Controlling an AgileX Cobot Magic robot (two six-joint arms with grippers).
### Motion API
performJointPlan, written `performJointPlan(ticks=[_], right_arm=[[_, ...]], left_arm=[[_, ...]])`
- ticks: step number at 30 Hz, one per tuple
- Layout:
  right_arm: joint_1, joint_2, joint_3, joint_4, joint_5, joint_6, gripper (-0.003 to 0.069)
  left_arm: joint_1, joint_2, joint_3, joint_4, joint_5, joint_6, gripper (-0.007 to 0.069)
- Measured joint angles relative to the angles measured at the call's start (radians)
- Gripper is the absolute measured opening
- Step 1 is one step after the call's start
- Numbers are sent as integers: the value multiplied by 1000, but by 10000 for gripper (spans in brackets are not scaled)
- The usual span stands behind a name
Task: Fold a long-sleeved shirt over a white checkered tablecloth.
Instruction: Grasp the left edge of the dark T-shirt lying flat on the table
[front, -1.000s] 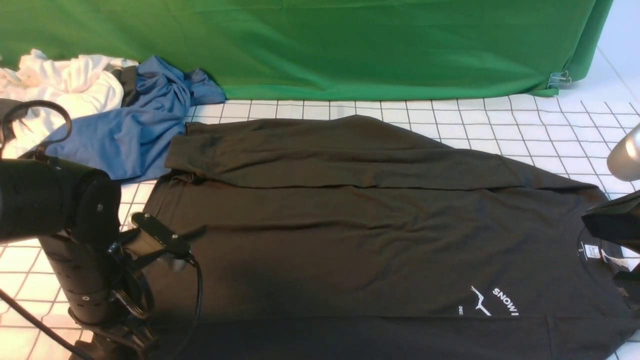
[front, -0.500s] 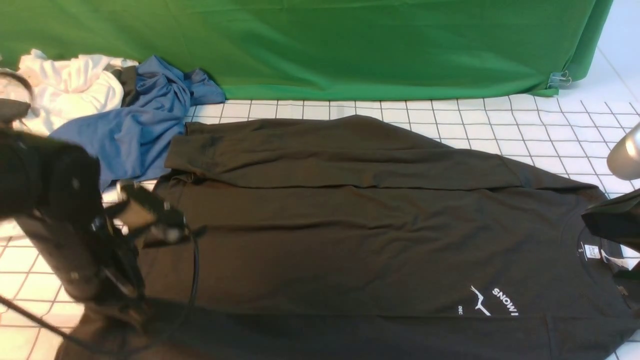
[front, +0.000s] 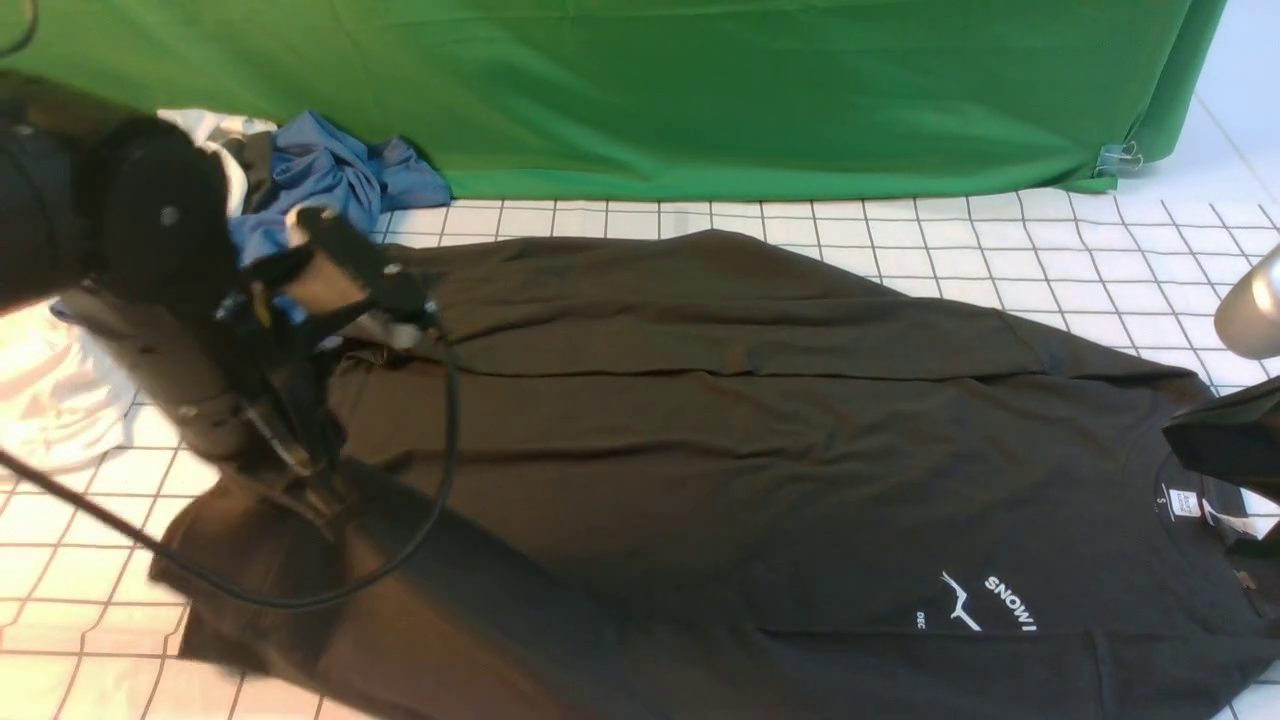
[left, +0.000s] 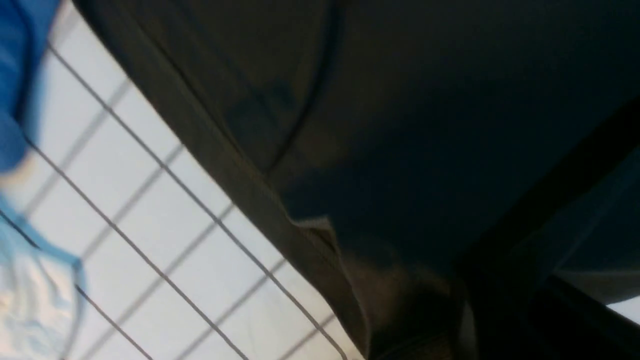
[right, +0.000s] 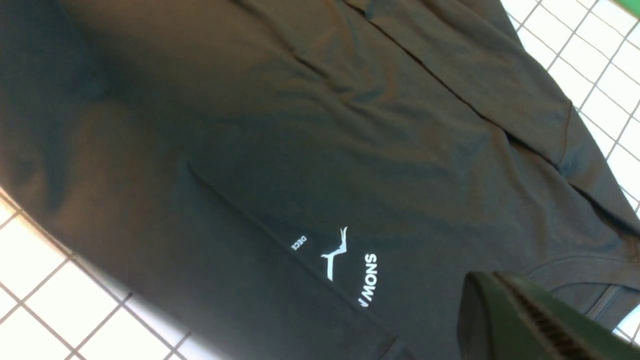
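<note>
Front view: shirt and two grippers

Long-sleeved shirt (front: 700, 450): spread on the white checkered tablecloth (front: 1050, 250), far sleeve folded across its body. Left gripper (front: 305, 495): clamped on the shirt's hem corner, held raised. Right gripper (front: 1215, 450): closed in the air well above the shirt; empty.
</note>
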Motion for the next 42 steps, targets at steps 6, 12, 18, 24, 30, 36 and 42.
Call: performJointPlan(ticks=[6, 12, 18, 24, 30, 36, 42], right_arm=[[0, 0, 0, 0, 0, 0, 22], [0, 0, 0, 0, 1, 0, 22], [0, 0, 0, 0, 1, 0, 22], [0, 0, 0, 0, 1, 0, 24], [0, 0, 0, 0, 1, 0, 28], [0, 0, 0, 0, 1, 0, 34], [0, 0, 0, 0, 1, 0, 39]], left_arm=[[-17, 32, -78, 12, 37, -24, -9], [-17, 80, -87, 39, 196, -36, -9], [-17, 89, -35, 36, 216, -111, -8], [-17, 89, 134, 32, 217, -126, -8], [-17, 89, 206, 59, 156, -160, -1], [-17, 89, 208, 85, 49, -161, 89], [-17, 89, 208, 107, -46, -166, 269]])
